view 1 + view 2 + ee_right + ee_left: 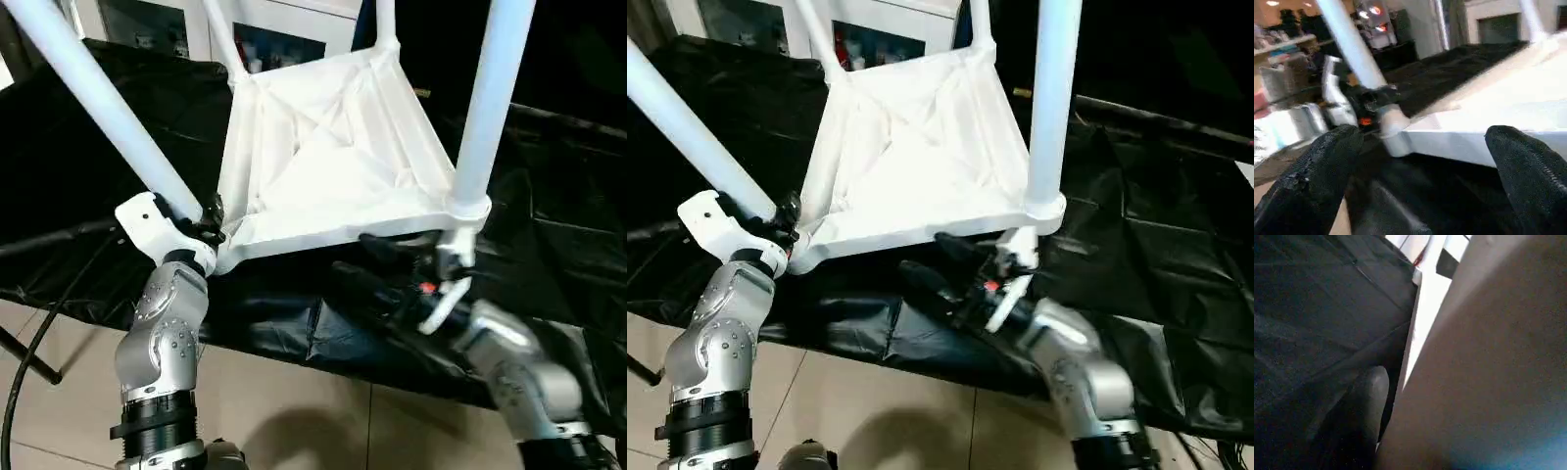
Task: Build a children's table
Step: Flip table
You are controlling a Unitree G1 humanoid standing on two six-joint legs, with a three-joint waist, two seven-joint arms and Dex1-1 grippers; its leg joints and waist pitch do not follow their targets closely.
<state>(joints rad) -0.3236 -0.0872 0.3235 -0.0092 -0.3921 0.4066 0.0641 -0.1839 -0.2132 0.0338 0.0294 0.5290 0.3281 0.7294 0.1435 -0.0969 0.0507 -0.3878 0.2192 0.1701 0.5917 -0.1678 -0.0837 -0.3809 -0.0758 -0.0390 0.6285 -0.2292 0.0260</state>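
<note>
Legs up, the white plastic children's table (pixel 323 166) lies upside down on the black-draped work table (pixel 549 215), its ribbed underside facing you, with diagonal ribs crossing the rectangular top and a raised rim all round. You can count four long white tube legs standing in the round corner sockets: the near-left leg (pixel 98 108) leans out toward the left, the near-right leg (pixel 490 108) rises almost straight, and the two far ones sit at the back corners.

Your left pincer (pixel 208 223) is at the near-left corner, clamped on the near-left leg just above its socket; the black fingers sit on either side of the base of the tube. In the left wrist view that leg (pixel 1488 362) runs right alongside one dark finger (pixel 1369 401), with the black cloth beyond.

Your right pincer (pixel 945 264) stands wide apart and holds nothing. It sits just below and in front of the near edge of the top, close to the near-right corner socket (pixel 1043 211), fingers pointing toward the left pincer. From the right wrist view you look between the two black fingers (pixel 1317 181) along that near edge to the left pincer (pixel 1369 103) at the far corner.

Beneath the work table edge you see tiled floor (pixel 294 411).
</note>
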